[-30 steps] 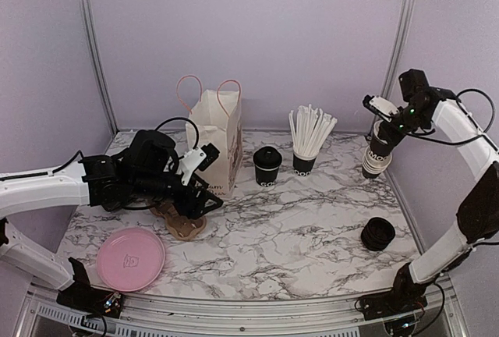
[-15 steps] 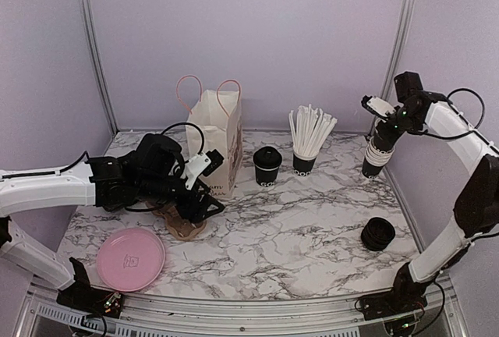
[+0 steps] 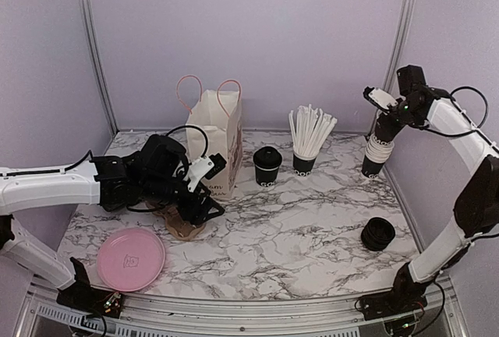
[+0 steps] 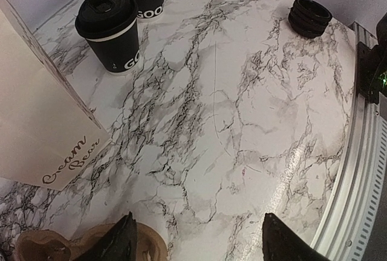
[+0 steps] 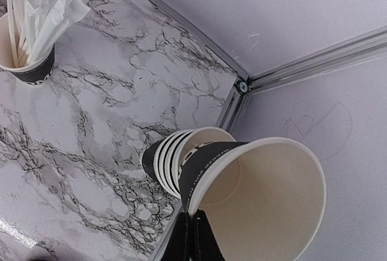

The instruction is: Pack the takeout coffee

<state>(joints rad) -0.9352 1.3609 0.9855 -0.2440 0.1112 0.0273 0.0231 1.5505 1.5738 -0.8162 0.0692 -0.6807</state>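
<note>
The takeout coffee (image 3: 267, 165) stands upright with its lid on toward 12 o'clock on the worktop (image 3: 296, 228) in the top view. It sits between a paper bag (image 3: 220, 146) at its 9 o'clock and a cup of straws (image 3: 306, 154) at its 3 o'clock, apart from both. We see the left fingers (image 3: 209, 190) near the bag's foot, over a brown cup carrier (image 3: 183, 226). A pink plate (image 3: 131, 259) lies at 8 o'clock and a stack of lids (image 3: 378, 234) at 4 o'clock. At 2 o'clock the right fingers (image 3: 392, 111) hold a loose cup (image 3: 380, 99) above a stack of cups (image 3: 374, 157).

From the left wrist we see the left fingers (image 4: 199, 248) spread wide with nothing between them. The takeout coffee (image 4: 112, 31) is at 11 o'clock, near the paper bag (image 4: 36, 128).

From the right wrist we see the right fingers (image 5: 193, 237) pinched closed on the rim of the loose cup (image 5: 260, 194), which is tilted, its cream inside facing us. The stack of cups (image 5: 172, 161) is at its 9 o'clock.
</note>
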